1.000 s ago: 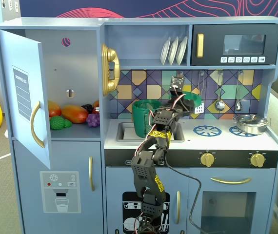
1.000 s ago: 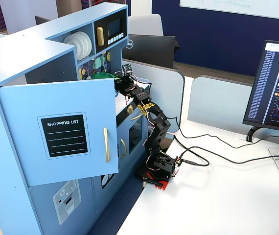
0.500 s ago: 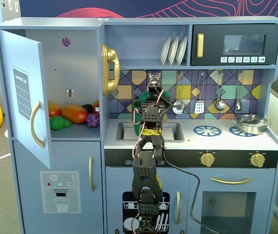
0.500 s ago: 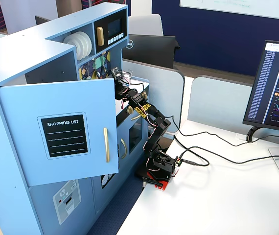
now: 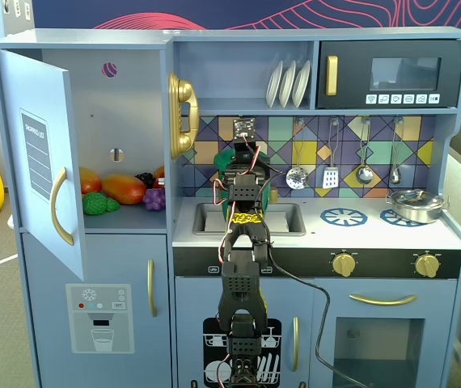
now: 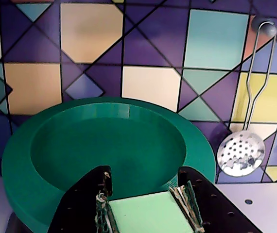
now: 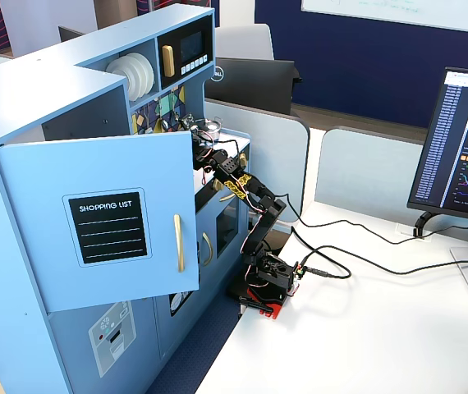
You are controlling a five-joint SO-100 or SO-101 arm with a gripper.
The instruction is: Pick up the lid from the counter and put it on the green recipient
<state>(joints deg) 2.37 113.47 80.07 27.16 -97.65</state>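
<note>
My gripper (image 6: 143, 174) is shut on the light-green tab (image 6: 146, 213) of the lid (image 6: 56, 170), a round dark-green disc with a sunken middle. I hold the lid in the air, tilted, in front of the tiled backsplash. In a fixed view the gripper (image 5: 232, 164) is above the sink, and a green edge of the lid (image 5: 222, 159) shows left of the arm. The green pot is hidden behind the arm there and does not show in the wrist view. In a fixed view from the side the gripper (image 7: 198, 138) is inside the kitchen's counter niche.
A sink (image 5: 283, 218) lies below the gripper. A silver metal pot (image 5: 415, 204) stands on the right burner. Utensils hang on the backsplash, among them a slotted spoon (image 6: 240, 153). The fridge door (image 5: 40, 153) stands open at the left. A shelf (image 5: 238, 105) is above.
</note>
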